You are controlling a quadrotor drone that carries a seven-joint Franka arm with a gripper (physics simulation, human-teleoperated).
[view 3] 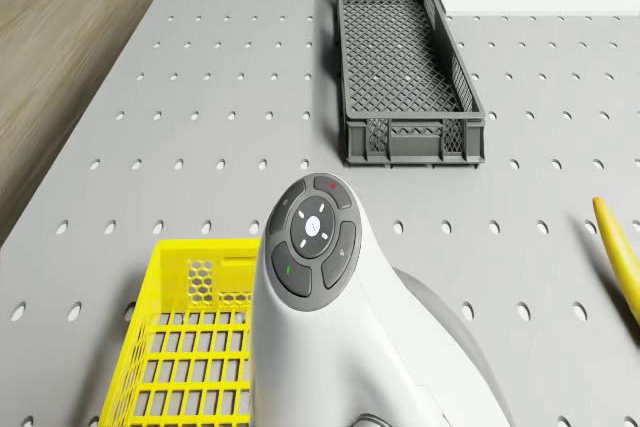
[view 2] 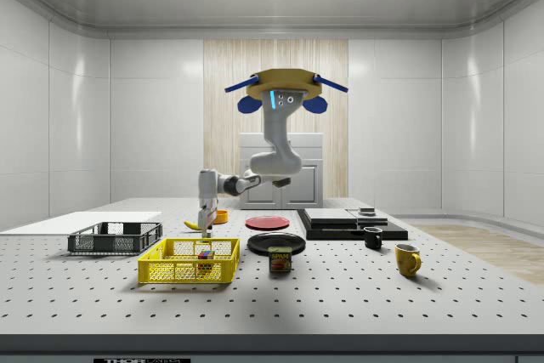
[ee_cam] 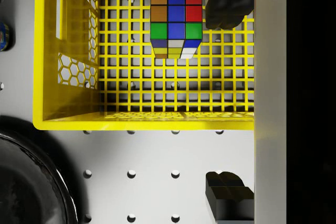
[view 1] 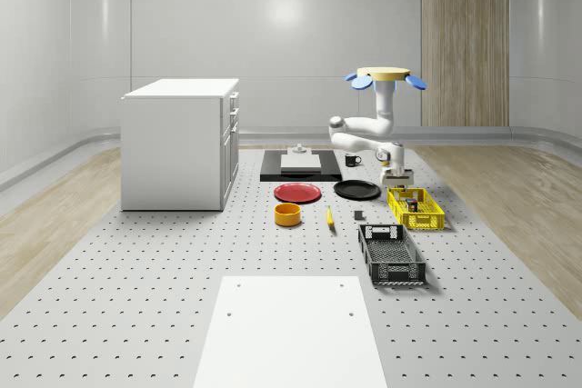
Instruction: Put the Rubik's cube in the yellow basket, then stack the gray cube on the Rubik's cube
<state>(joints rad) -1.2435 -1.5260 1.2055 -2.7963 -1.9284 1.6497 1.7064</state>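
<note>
The drone (view 2: pixel 285 91) hovers above the pegboard table (view 1: pixel 136 288), behind the black plate (view 2: pixel 276 243) in the side view. Its arm reaches down over the yellow basket (ee_cam: pixel 68 121). The gripper (ee_cam: pixel 228 98) hangs with fingers (ee_cam: pixel 226 6) spread wide, holding nothing. The Rubik's cube (ee_cam: pixel 176 22) sits on the basket floor.

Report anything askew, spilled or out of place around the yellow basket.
Nothing stands out. The Rubik's cube sits flat and square on the floor of the yellow basket, which rests level on the table. The gripper is open above the basket's edge, holding nothing, with the drone hovering above.
</note>
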